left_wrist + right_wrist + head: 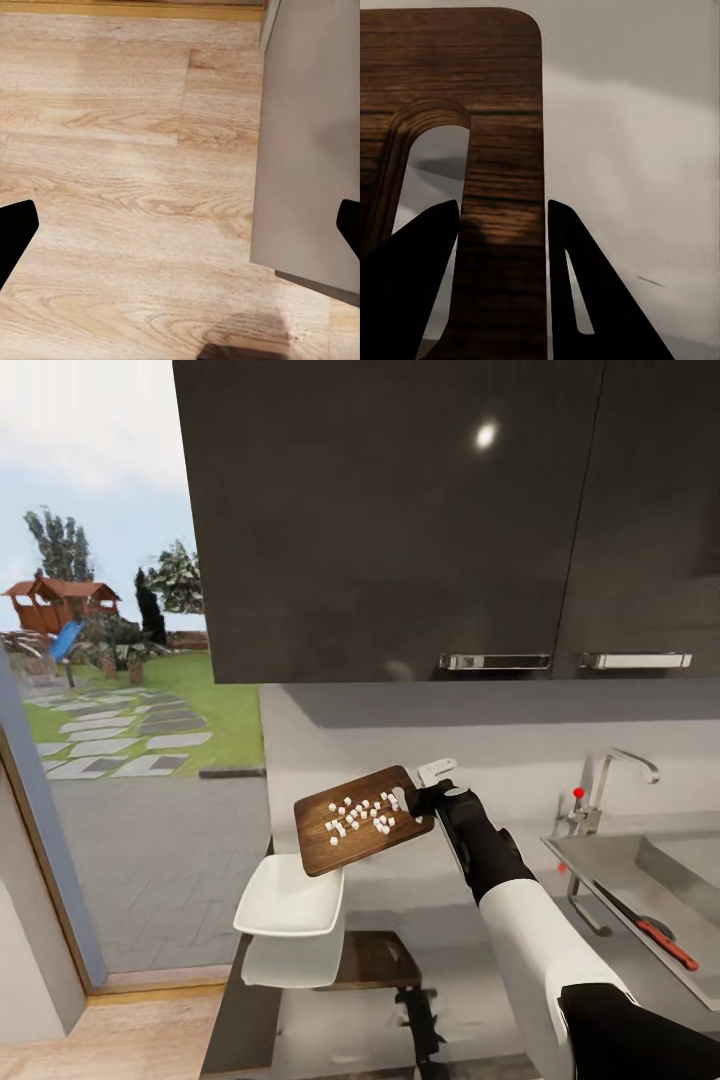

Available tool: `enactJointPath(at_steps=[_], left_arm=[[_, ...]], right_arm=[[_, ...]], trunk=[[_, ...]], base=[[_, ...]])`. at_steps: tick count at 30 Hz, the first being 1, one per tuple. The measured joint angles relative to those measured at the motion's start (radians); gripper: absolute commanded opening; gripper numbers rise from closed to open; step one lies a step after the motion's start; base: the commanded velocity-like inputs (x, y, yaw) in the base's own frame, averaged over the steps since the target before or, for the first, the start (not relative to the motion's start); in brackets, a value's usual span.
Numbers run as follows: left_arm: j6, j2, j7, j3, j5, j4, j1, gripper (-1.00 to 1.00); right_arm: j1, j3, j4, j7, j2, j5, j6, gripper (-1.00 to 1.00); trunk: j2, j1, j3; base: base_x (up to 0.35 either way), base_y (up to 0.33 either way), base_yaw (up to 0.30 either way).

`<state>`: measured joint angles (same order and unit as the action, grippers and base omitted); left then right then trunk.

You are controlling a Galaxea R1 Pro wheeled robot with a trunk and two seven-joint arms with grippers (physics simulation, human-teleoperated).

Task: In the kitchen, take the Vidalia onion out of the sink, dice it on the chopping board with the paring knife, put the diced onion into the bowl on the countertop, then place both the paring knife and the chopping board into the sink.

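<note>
Right gripper: my right gripper (420,797) pinches the handle end of the chopping board (362,819), one finger (412,277) through the handle slot, the other at the board's outer edge.
Chopping board: lifted off the worktop (400,900), tilted, its lower corner just above the bowl (290,898).
Diced onion: small white cubes (358,815) lie scattered on the board.
Bowl: white, on the worktop near its left end.
Paring knife: the paring knife (650,930) lies in the sink (640,880), red handle toward me.
Left gripper: my left gripper (180,225) is spread wide over the wooden floor (127,187).
</note>
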<state>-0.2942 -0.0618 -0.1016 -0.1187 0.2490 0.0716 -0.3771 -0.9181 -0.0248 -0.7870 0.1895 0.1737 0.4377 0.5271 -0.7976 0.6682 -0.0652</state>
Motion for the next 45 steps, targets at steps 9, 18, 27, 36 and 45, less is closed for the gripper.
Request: enactJointPath(at_steps=[9, 18, 27, 36, 45], left_arm=[[0.001, 0.000, 0.000, 0.000, 0.000, 0.000, 0.000, 1.00], [0.000, 0.000, 0.001, 0.000, -0.001, 0.000, 0.000, 1.00], [0.000, 0.000, 0.000, 0.000, 0.000, 0.000, 0.000, 1.00], [0.001, 0.000, 0.000, 0.000, 0.000, 0.000, 0.000, 1.00], [0.001, 0.000, -0.002, 0.000, 0.000, 0.001, 0.000, 1.00]], right_arm=[[0.000, 0.001, 0.000, 0.000, 0.000, 0.000, 0.000, -1.00], [0.000, 0.000, 0.000, 0.001, 0.000, 0.000, 0.000, -1.00], [0.000, 0.018, 0.000, 0.001, 0.000, 0.030, 0.002, -1.00], [0.000, 0.050, 0.000, 0.000, 0.001, 0.094, 0.015, -1.00], [0.000, 0.051, 0.000, 0.002, 0.001, 0.097, 0.062, -1.00]], trunk=[[0.000, 0.000, 0.000], [0.000, 0.000, 0.000], [0.000, 0.000, 0.000], [0.000, 0.000, 0.000], [0.000, 0.000, 0.000]], base=[[0.000, 0.082, 0.000], [0.000, 0.076, 0.000], [0.000, 0.001, 0.000], [0.000, 0.000, 0.000], [0.000, 0.000, 0.000]])
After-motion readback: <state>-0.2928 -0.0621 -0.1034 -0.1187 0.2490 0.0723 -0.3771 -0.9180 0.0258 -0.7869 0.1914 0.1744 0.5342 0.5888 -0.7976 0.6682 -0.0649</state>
